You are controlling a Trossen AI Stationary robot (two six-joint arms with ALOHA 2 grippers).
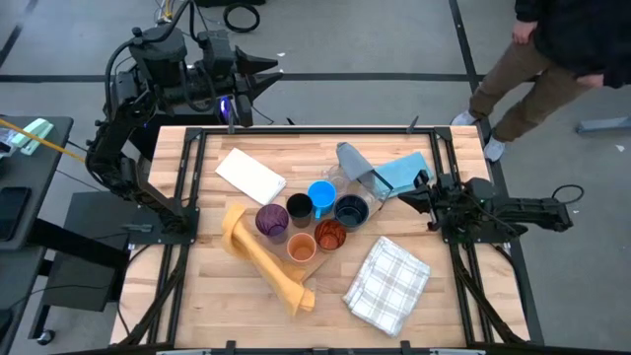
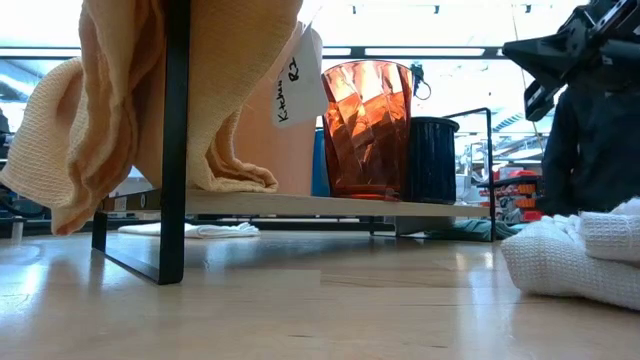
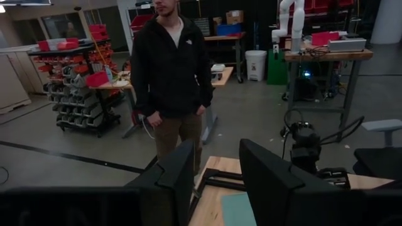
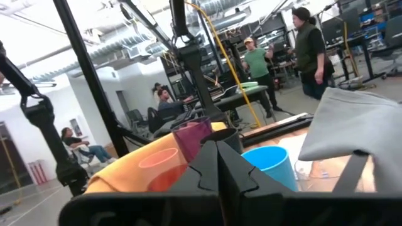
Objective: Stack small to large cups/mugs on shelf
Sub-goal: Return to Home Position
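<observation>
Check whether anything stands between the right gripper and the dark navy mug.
A clear glass does. Seen from above, the shut right gripper faces the dark navy mug across it; the blue-grey cloth lies beside that line. The left gripper waits open behind the table.

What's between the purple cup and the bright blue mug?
The black cup sits between the purple cup and the bright blue mug; the high view shows it.

Cups [image 1: 300, 210] crowd table [image 1: 212, 296] middle; checked towel [image 1: 387, 284], blue-grey cloth [image 1: 404, 170] flank right claw [image 1: 399, 194]; left side holds white pad, orange cloth.
</observation>
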